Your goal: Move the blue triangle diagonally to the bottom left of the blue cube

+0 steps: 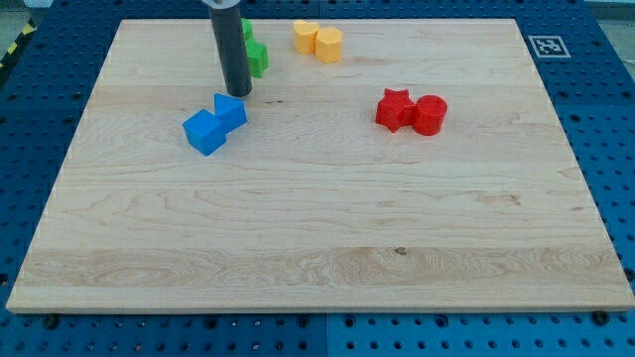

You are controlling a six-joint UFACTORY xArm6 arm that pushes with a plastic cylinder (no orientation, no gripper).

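Note:
Two blue blocks touch each other at the view's upper left of the wooden board. The lower-left one looks like the blue cube. The upper-right one looks like the blue triangle, though its shape is hard to make out. My tip stands just above the blue triangle in the view, at its top edge, touching it or nearly so. The dark rod rises from there out of the view's top.
Two green blocks sit right behind the rod, partly hidden by it. Two yellow blocks lie at the top centre. A red star and a red cylinder touch at the right of centre.

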